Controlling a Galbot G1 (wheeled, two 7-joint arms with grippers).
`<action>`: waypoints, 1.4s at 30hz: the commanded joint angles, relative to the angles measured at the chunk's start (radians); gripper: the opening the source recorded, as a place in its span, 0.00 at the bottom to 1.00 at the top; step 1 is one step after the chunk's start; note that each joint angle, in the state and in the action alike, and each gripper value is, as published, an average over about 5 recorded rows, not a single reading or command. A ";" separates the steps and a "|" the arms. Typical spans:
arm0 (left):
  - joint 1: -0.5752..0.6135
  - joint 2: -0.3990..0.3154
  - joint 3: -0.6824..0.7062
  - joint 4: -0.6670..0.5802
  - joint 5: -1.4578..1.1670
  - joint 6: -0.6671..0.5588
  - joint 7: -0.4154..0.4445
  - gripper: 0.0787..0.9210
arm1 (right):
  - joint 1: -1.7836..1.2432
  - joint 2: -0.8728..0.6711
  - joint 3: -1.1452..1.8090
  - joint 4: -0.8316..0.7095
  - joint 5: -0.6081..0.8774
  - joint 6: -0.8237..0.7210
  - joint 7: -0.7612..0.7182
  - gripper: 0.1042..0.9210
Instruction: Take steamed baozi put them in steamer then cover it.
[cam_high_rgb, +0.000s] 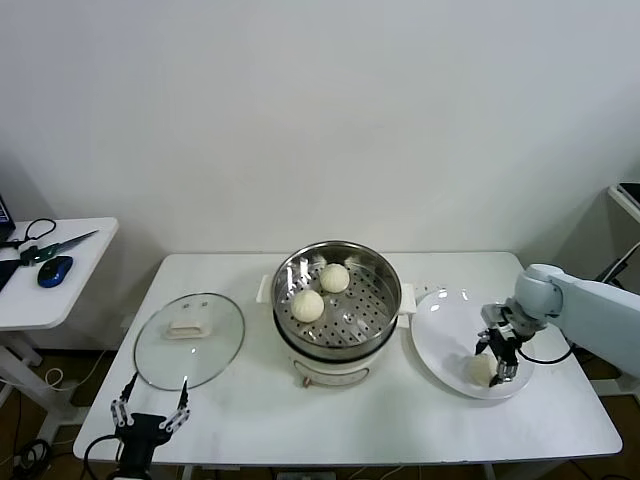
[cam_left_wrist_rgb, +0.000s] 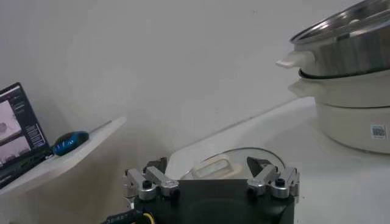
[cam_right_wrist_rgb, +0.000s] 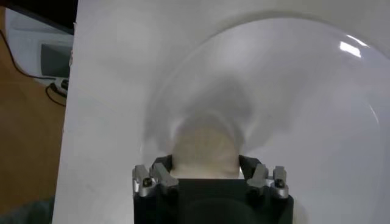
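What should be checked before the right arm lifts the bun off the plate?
1. Right hand astride the round cream-white dough bun on the flat white plate: ok.
2. Firm grip on that bun: cannot tell.
3. Free room in the shiny stainless-steel steamer pot, with two buns inside: ok.
4. Round glass lid off, flat on the white table: ok.
5. Left hand open near the lid, away from the path: ok.
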 joint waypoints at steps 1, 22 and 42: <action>0.001 0.001 0.000 -0.001 0.000 0.000 0.000 0.88 | 0.033 0.004 -0.018 -0.003 0.006 0.019 0.000 0.74; 0.003 0.000 0.000 -0.008 -0.004 0.006 -0.010 0.88 | 0.803 0.280 -0.387 0.199 -0.210 0.693 -0.012 0.73; -0.006 0.010 -0.005 0.007 -0.019 0.007 -0.011 0.88 | 0.516 0.662 -0.213 0.173 -0.233 0.681 -0.026 0.73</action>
